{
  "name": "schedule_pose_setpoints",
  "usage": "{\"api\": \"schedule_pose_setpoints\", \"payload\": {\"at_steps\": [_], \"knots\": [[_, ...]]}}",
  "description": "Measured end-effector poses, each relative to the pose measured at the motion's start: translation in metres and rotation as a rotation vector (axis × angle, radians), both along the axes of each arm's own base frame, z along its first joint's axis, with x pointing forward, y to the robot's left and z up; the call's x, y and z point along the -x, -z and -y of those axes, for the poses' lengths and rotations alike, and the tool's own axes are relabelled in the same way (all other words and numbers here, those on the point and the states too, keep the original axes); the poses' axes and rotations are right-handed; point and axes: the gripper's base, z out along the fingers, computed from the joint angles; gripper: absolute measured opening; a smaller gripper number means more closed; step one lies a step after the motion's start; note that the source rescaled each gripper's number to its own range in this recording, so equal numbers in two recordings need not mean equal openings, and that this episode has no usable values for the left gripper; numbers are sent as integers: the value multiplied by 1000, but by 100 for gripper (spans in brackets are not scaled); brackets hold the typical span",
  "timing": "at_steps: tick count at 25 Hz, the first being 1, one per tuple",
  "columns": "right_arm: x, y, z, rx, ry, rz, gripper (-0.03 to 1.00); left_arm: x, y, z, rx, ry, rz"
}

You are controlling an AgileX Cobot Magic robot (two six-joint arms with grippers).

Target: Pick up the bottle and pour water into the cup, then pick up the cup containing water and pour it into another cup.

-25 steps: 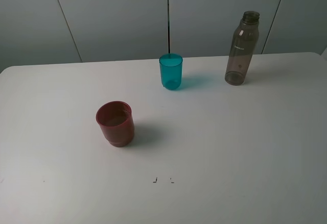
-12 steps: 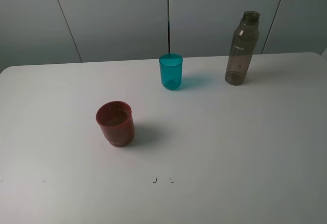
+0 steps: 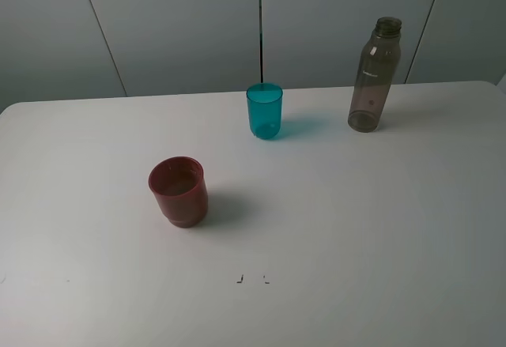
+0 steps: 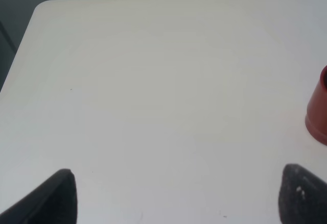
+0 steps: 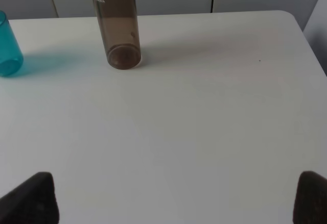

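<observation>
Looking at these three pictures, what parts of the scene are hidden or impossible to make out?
- Bottle: its neck is cut off by the right wrist view's edge; its small white print is too small to read in any view.
- Red cup: only a sliver shows at the left wrist view's edge.
- Teal cup: partly cut off in the right wrist view.
- Both arms: absent from the high view; only dark fingertips show.
</observation>
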Motion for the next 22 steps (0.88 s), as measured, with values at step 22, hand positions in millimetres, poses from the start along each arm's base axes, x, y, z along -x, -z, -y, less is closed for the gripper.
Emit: {"api": "schedule_pose_setpoints", "payload": {"at_steps": [22], "knots": [[0, 0, -9, 19, -29, -3, 100, 0, 0, 0, 0, 0, 0]]}}
